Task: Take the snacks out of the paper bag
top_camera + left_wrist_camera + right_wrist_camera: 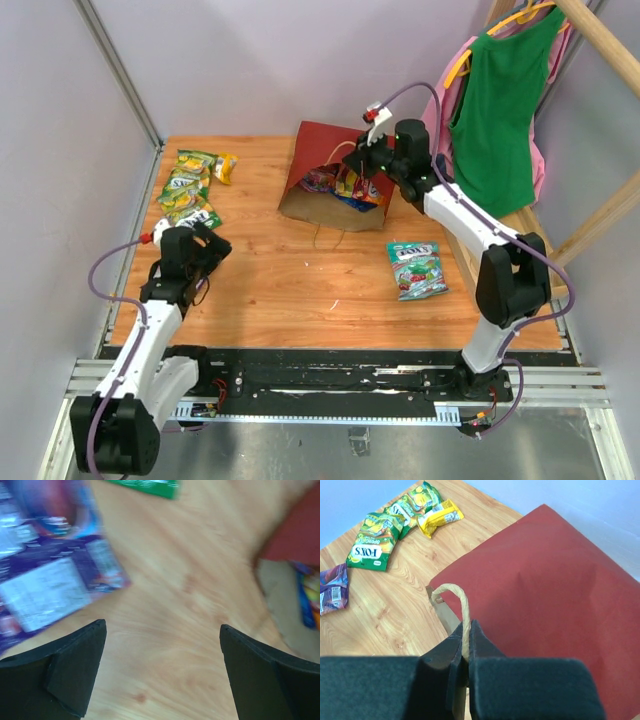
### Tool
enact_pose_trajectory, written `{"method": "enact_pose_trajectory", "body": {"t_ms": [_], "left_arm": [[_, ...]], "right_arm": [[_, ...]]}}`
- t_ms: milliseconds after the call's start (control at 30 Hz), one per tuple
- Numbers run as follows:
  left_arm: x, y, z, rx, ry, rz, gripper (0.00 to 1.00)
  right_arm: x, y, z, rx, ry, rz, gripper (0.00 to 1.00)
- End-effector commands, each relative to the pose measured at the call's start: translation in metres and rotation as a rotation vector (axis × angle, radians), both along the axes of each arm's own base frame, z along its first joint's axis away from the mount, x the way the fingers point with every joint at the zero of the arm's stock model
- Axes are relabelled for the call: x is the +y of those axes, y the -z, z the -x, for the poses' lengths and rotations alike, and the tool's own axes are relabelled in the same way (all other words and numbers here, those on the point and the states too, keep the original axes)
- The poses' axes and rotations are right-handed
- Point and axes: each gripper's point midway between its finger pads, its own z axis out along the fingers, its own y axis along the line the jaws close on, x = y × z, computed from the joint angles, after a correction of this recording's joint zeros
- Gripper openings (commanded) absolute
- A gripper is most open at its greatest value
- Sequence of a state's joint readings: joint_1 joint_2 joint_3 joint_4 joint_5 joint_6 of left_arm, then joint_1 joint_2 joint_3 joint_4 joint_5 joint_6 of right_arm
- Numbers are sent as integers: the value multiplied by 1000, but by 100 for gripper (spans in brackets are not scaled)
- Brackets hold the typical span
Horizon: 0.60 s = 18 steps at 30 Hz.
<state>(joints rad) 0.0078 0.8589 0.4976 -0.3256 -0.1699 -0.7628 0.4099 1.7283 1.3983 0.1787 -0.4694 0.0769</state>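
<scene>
The red paper bag (pixel 318 148) lies on its side at the back of the table, its mouth facing the arms, with several colourful snacks (pixel 345 185) showing inside. My right gripper (pixel 468 630) is shut on the bag's beige loop handle (pixel 461 596), above the red side (pixel 550 590). Green-yellow packets (pixel 188 183) and a yellow one (pixel 226 165) lie at the far left. A teal-white packet (pixel 417 268) lies at the right. My left gripper (pixel 162 630) hangs open over bare wood, beside a purple packet (pixel 45 585).
A green garment (pixel 495 110) and a pink one hang from a wooden rack (pixel 600 45) at the back right, close to my right arm. A metal rail runs along the table's left edge. The black base rail (pixel 330 380) lies at the near edge.
</scene>
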Motion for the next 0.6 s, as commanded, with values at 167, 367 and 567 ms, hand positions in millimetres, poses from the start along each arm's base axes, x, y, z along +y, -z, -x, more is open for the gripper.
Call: {"method": "enact_pose_trajectory", "body": {"t_ms": [167,367,567], "left_arm": [[-186,-55,-36,-230,517,110,98],[-283,-39,-69,-239,727,195,97],[-318,-37,-121,-279,742,169,94]], "right_arm": [[24,-20,-28,-19,-34,-24,1],[21,-23,-28,-21,-25,-5,1],[8,-16,-24,-34,11,48,1]]}}
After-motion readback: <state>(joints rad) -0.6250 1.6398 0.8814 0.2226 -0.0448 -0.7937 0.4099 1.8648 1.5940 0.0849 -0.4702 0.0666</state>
